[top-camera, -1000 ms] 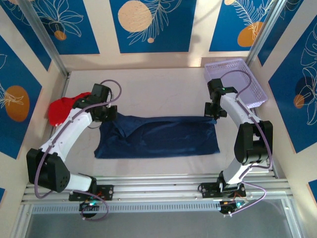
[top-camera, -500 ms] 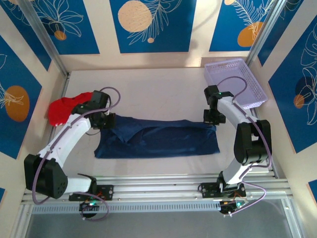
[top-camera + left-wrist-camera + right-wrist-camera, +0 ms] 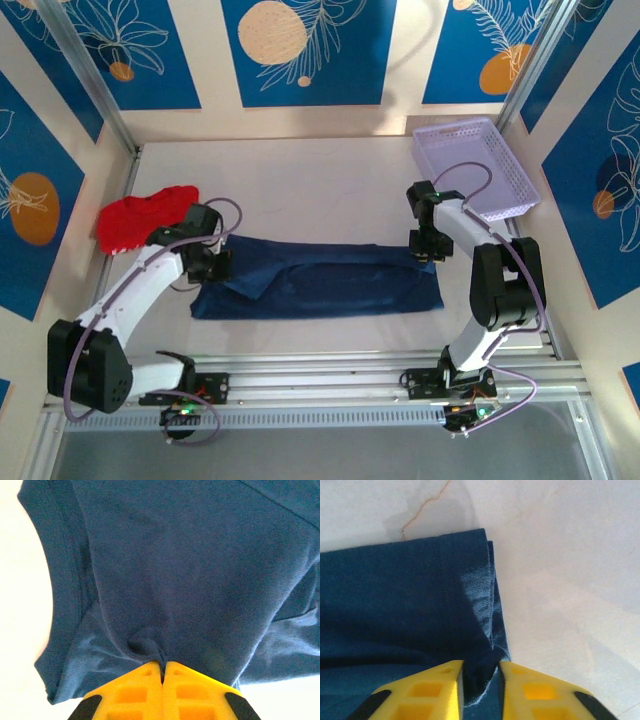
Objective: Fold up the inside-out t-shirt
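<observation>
One soft navy t-shirt, long flat band, your left gripper pinching a pucker, right gripper parted astride its edge.

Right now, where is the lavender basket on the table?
In the top external view the lavender basket sits at the far right corner of the table, beyond the right end of the navy t-shirt and not touching it.

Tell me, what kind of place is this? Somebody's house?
Probably a robot test booth, not a house: two robot arms bolted to a metal rail by the table, blue patterned panels boxing it in, and a navy t-shirt spread between them.
</observation>
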Controlling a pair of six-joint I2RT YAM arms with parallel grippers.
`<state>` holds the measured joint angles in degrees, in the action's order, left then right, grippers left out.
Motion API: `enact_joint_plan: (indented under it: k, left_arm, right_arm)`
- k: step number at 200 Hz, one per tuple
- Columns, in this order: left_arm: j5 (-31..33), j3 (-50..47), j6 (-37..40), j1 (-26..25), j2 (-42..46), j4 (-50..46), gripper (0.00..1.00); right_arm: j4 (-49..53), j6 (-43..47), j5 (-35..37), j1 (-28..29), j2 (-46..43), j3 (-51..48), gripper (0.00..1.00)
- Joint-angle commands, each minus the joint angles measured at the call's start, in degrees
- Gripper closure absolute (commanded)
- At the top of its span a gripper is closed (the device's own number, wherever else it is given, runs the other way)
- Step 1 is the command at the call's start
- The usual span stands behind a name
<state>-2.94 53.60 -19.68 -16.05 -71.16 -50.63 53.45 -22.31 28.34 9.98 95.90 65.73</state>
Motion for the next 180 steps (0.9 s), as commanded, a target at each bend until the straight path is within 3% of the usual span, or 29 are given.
enact_joint_plan:
  k: [1,47,85,99,116,129,141,180]
  left_arm:
    - [-3.1,-0.6,-1.6,0.7,1.7,-1.6,1.00]
    - [-3.7,-1.8,-1.8,1.1,1.7,-1.1,1.00]
    - [-5.0,-2.5,-2.9,1.5,1.8,0.8,1.00]
    - [-5.5,-2.1,-3.2,1.5,1.9,1.1,1.00]
    - [-6.1,-1.8,-3.2,1.6,1.9,1.1,1.00]
    - [-6.6,-1.4,-3.2,1.8,2.0,1.0,1.00]
    - [-6.9,-1.1,-3.1,1.9,1.9,0.8,1.00]
    - [-6.7,-1.1,-3.0,2.0,2.5,0.5,1.00]
  right_arm:
    - [1.0,-0.9,1.4,0.9,0.1,0.3,0.70]
    - [-2.0,2.1,-0.1,7.8,-8.4,1.8,0.59]
    - [-20.2,3.6,-25.8,23.5,-13.6,-3.5,0.51]
    - [-31.2,1.7,-29.7,30.7,-13.1,-6.6,0.48]
    - [-40.8,1.1,-26.6,38.6,-9.9,-7.7,0.44]
    - [-47.2,2.4,-23.2,43.3,-6.4,-7.8,0.32]
    - [-52.0,4.0,-20.1,46.6,-3.2,-7.3,0.26]
    - [-59.7,10.8,-7.8,54.3,5.9,-4.0,0.23]
